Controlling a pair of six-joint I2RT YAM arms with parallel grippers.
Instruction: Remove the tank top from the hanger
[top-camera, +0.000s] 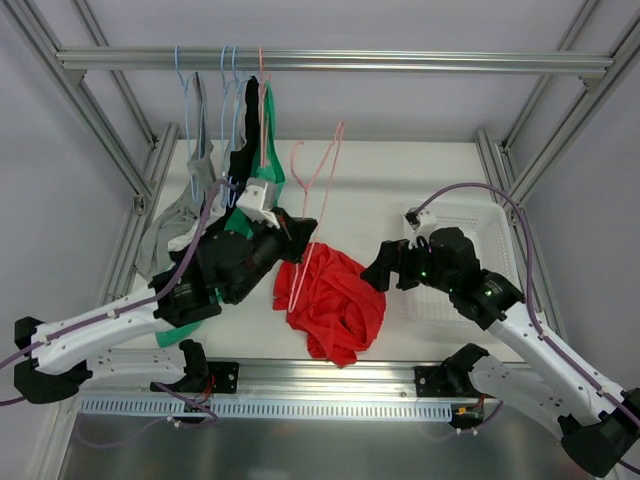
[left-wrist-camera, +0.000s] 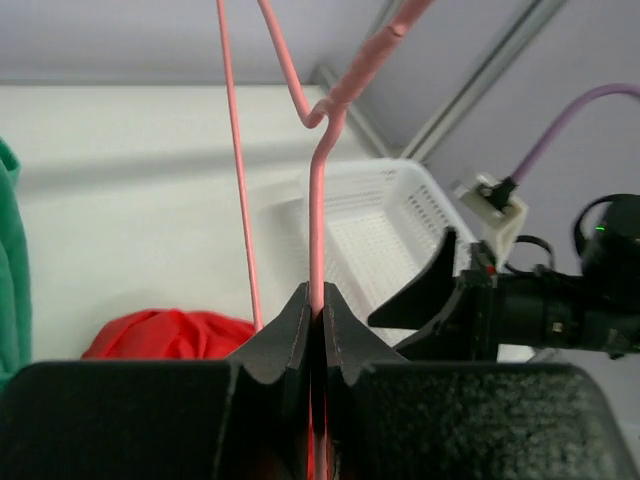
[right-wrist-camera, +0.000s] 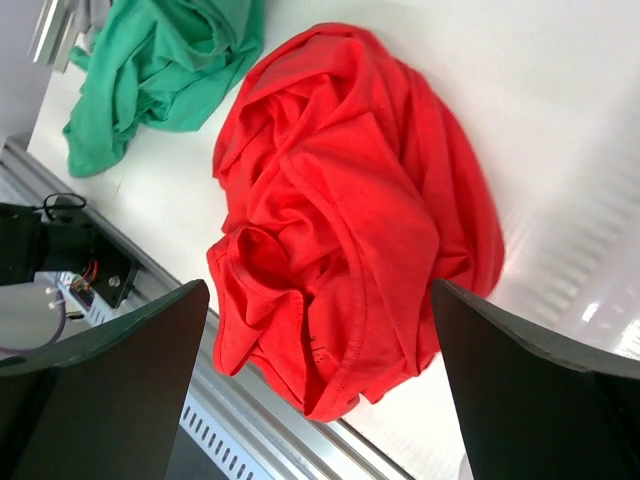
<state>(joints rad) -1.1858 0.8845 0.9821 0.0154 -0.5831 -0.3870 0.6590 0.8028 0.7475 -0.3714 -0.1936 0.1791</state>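
Observation:
The red tank top (top-camera: 335, 300) lies crumpled on the white table near its front edge, off the hanger. The pink wire hanger (top-camera: 318, 175) is bare and stands tilted above the table. My left gripper (top-camera: 305, 228) is shut on one of its shoulders. In the left wrist view the pink hanger (left-wrist-camera: 318, 220) rises out of the shut left gripper (left-wrist-camera: 318, 310), with the tank top (left-wrist-camera: 165, 335) lying below. My right gripper (top-camera: 380, 270) hovers open just right of the tank top. In the right wrist view the tank top (right-wrist-camera: 350, 200) lies beneath the right gripper (right-wrist-camera: 318, 295), whose fingers hold nothing.
A white mesh basket (top-camera: 470, 260) sits at the right of the table. Several hangers with dark and green garments (top-camera: 255, 150) hang from the top rail at the back left. A grey garment (top-camera: 170, 235) droops at the left. A green garment (right-wrist-camera: 160, 70) lies on the table.

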